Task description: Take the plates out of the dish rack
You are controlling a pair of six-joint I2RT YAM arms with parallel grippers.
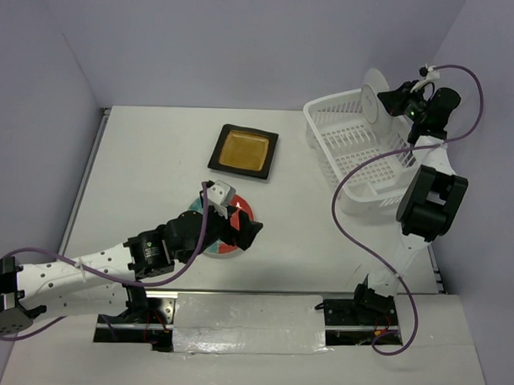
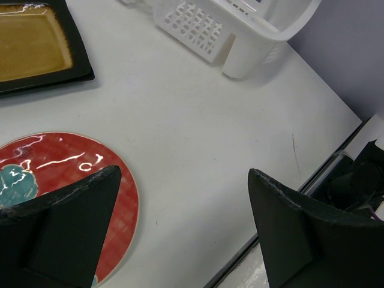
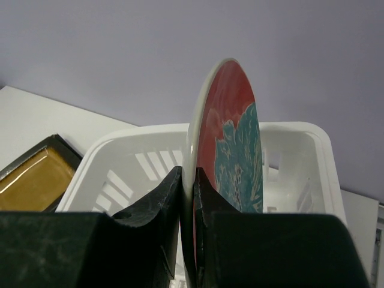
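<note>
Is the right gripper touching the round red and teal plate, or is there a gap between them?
Touching. In the right wrist view, the right gripper has its two fingers pressed on both faces of the upright round plate, with no gap.

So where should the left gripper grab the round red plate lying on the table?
The red plate lies flat, face up, so only its thin rim offers a bite: probably take the edge showing between the left gripper's open fingers, coming in low from the side.

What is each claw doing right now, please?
Left claw: open, holding nothing.
Right claw: shut on an upright round plate.
</note>
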